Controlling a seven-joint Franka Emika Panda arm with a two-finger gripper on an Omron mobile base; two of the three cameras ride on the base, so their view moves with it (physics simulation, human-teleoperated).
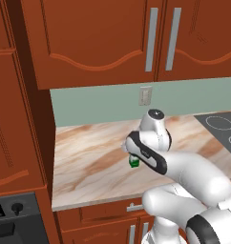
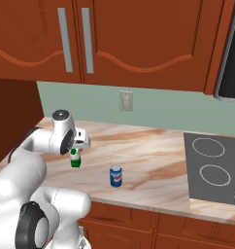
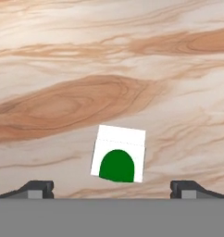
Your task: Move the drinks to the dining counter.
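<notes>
1. The white carton (image 2: pixel 75 159) with a green base and top stands upright on the marble bench (image 2: pixel 148 151). Its long side points straight up.
2. In the hand view the carton (image 3: pixel 118 155) is seen from above. It shows a white top with a green dome shape on it.
3. The gripper (image 3: pixel 113 189) hangs right over the carton. Its two dark finger tips (image 3: pixel 37 189) are spread wide, one on each side. They hold nothing.
4. The blue can (image 2: pixel 116 176) with a white label stands upright too. It is near the carton, closer to the front edge of the bench.
5. A black cooktop (image 2: pixel 214 170) lies well apart from both drinks.
6. Red-brown cabinets (image 2: pixel 114 39) hang above.
</notes>
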